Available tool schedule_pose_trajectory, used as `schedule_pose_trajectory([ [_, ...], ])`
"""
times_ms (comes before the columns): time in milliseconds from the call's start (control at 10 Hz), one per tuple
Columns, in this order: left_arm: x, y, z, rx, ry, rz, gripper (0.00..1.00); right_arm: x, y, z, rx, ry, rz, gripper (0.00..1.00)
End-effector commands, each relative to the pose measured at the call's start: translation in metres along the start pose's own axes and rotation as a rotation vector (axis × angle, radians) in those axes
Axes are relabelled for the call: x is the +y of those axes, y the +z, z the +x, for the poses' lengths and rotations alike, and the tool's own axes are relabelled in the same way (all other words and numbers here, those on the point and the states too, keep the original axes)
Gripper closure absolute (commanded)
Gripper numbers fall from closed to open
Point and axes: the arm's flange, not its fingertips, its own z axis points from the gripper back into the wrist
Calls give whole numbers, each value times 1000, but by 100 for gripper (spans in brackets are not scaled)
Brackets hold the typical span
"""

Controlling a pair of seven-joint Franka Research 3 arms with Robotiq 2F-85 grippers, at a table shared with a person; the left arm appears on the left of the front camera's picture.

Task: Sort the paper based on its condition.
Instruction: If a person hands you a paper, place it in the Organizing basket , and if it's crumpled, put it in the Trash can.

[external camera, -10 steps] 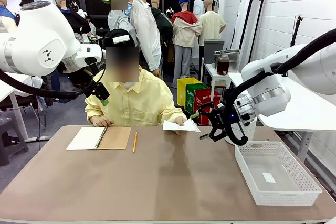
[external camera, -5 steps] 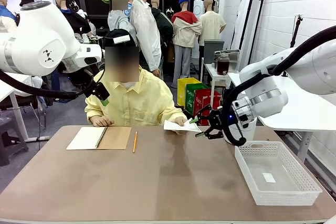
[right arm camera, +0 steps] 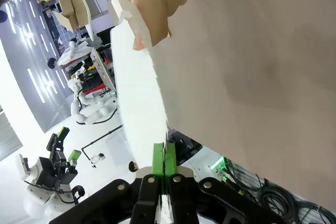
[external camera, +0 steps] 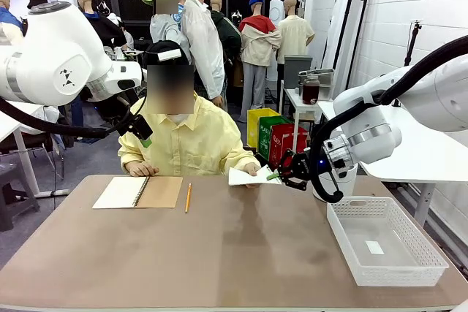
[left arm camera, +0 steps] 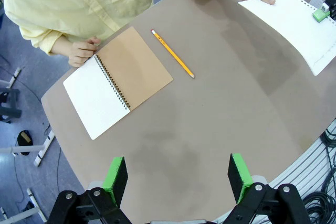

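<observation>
A person across the table holds out a white sheet of paper (external camera: 244,176) in one hand (external camera: 253,169), just above the tabletop. My right gripper (external camera: 275,175) is shut on the sheet's near edge. In the right wrist view its green pads (right arm camera: 164,159) press together with the paper (right arm camera: 137,98) between them, and the person's hand (right arm camera: 152,3) grips the far end. From the left wrist view the paper (left arm camera: 302,24) shows at the top right. My left gripper (left arm camera: 177,177) hangs open and empty high over the table, raised at the left (external camera: 145,137).
An open spiral notebook (external camera: 139,192) with a tan cover lies at the table's far left, a yellow pencil (external camera: 188,197) beside it. A white plastic basket (external camera: 424,250) stands at the right front edge, holding one small white scrap. The brown tabletop (external camera: 234,253) is bare in the middle.
My right gripper has slid a little left and closed its fingers on the edge of the sheet the person holds. The left arm has stayed still.
</observation>
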Motion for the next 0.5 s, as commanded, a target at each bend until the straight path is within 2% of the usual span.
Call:
schedule_pose_trajectory([
  [0,1,2,0,-3,-2,3,0,7,-6,3,-19,-6,24,100],
  [200,1,2,0,-3,-2,3,0,20,8,-2,-35,103,23,100],
  [400,1,2,0,-3,-2,3,0,38,44,-11,-62,273,-29,100],
])
